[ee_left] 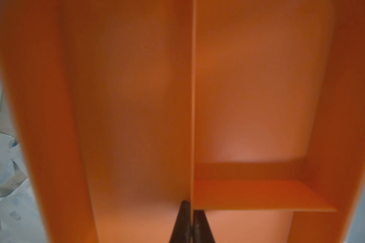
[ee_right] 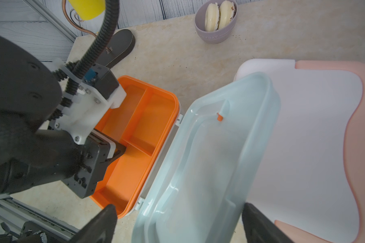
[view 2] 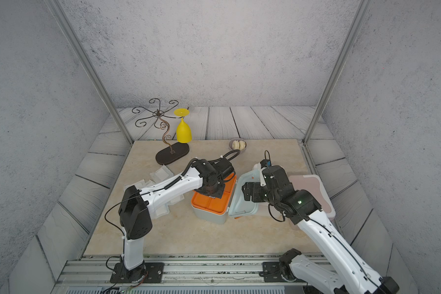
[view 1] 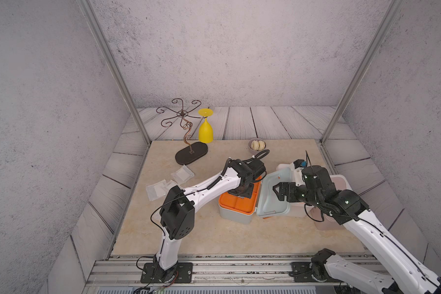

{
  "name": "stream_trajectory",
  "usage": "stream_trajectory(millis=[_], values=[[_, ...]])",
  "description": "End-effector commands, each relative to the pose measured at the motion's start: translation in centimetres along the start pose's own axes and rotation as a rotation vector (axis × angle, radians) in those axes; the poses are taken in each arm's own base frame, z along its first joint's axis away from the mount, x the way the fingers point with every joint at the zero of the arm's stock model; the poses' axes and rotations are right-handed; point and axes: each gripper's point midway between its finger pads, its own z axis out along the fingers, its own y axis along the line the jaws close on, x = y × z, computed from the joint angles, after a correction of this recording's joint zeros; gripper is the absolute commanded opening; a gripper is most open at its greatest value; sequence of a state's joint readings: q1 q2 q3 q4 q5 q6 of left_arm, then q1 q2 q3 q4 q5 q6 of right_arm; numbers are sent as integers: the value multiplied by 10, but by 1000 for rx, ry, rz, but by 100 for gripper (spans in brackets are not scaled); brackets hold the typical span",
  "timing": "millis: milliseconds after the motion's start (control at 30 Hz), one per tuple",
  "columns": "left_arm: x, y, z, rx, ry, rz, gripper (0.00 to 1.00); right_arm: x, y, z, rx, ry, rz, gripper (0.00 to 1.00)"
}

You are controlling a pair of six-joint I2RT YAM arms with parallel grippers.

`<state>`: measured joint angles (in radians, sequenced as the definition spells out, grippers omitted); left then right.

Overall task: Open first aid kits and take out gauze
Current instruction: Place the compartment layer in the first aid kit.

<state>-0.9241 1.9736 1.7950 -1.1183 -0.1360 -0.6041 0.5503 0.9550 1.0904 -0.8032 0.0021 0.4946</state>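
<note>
Left arm stretched forward, wrist bent down, left claw (ee_left: 191,221) pinched shut; right claw (ee_right: 178,207) spread wide

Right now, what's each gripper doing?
Left gripper: closed on the orange tray divider inside the grey-blue kit.
Right gripper: open, empty, above the lid.

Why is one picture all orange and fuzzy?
Left wrist view: the camera is right inside the orange tray, too close to focus, so it looks soft; right wrist view: the tray and blue lid look sharp, with shiny glare on the lid; both top views: evenly lit, soft shadows.
</note>
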Motion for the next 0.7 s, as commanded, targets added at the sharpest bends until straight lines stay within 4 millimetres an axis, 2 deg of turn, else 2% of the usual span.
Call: stream_trajectory(millis=[0, 333, 467, 500, 667], values=[[15, 8, 13, -63, 57, 12, 0, 1, -1, -2, -2, -6, 1, 94], [26, 1, 32, -28, 95, -26, 0, 1, 0, -3, -6, -6, 1, 94], [25, 2, 24, -19, 81, -38, 0, 1, -1, -3, -4, -6, 1, 94], [23, 2, 21, -17, 73, -39, 2, 1, -1, -3, -6, -6, 0, 94], [15, 2, -2, 19, 27, -47, 31, 1, 2, -1, -17, -3, 5, 94]])
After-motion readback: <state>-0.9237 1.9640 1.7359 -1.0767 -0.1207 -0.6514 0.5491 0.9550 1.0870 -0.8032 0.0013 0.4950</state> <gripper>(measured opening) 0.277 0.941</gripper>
